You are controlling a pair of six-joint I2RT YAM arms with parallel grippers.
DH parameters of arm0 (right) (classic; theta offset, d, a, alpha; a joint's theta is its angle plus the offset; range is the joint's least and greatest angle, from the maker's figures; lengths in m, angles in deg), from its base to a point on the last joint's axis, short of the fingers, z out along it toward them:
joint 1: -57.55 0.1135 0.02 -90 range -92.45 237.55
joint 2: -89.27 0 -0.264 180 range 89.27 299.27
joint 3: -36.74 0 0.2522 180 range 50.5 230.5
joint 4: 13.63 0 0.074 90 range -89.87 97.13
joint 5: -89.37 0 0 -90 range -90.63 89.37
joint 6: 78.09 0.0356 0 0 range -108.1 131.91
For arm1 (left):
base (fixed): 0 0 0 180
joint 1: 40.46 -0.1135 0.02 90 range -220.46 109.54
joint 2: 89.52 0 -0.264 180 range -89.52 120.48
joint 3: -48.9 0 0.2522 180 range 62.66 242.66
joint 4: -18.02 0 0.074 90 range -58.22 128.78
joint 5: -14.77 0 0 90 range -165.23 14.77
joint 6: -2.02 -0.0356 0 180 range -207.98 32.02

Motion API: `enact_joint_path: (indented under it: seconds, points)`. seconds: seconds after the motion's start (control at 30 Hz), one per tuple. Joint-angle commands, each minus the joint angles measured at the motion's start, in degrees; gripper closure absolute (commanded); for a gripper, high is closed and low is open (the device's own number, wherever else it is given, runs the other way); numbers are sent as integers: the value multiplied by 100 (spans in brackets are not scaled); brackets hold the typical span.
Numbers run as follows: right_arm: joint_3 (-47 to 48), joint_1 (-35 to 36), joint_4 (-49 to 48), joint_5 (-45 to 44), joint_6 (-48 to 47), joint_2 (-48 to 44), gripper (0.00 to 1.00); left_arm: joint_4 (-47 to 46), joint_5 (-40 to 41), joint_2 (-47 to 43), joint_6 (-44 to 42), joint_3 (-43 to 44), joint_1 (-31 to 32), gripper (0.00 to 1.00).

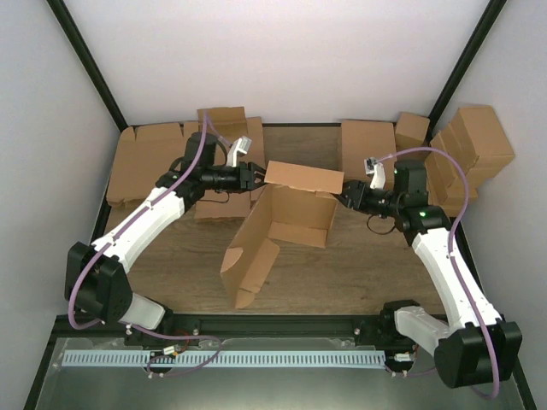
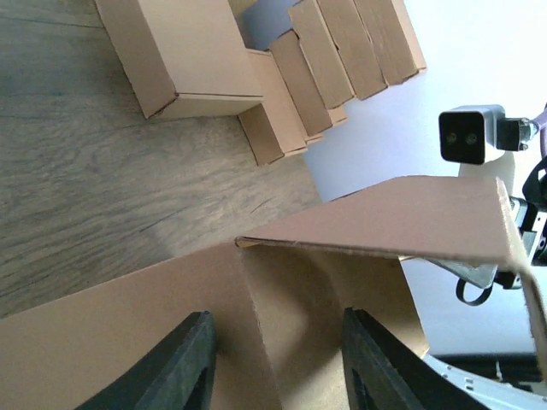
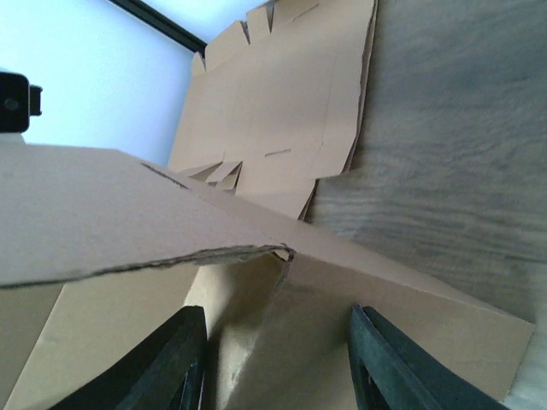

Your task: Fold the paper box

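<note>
Left gripper (image 2: pixel 275 342): fingers apart, astride a corner crease of the box; whether they pinch it cannot be told.
Right gripper (image 3: pixel 275 333): same stance on the opposite corner, grip equally unclear.
Paper box (image 1: pixel 291 213): part-folded at the centre of the top view, between the two grippers.
Axis: the raised far panel runs left-right from gripper to gripper; a long wall trails toward lower left.
Nearer arm: neither, since each is at its own end.

Wood-grain tabletop (image 1: pixel 342 273), mid-brown. Boxed in by white enclosure walls (image 1: pixel 282 51) at back and sides, black frame posts (image 1: pixel 86 60) at corners. Grey metal ledge (image 1: pixel 282 389) along near edge. Lit bright, even.
</note>
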Motion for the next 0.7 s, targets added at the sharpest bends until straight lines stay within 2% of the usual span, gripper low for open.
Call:
enact_joint_path:
  seconds: [0.0, 0.23, 0.4, 0.5, 0.67]
  points:
    - [446, 29, -224, -316, -391, 126, 52, -198, 189, -149, 133, 93, 27, 59]
    - [351, 29, -17, -520, -562, -135, 50, -201, 206, -139, 118, -25, 30, 60]
    - [157, 29, 98, -652, -613, -509, 42, -184, 230, -135, 79, -115, 35, 61]
    - [117, 29, 272, -868, -694, -778, 40, -171, 276, -157, 75, -149, 34, 61]
    - [791, 34, 849, -1281, -869, -1104, 38, -87, 322, -157, 43, -135, 31, 61]
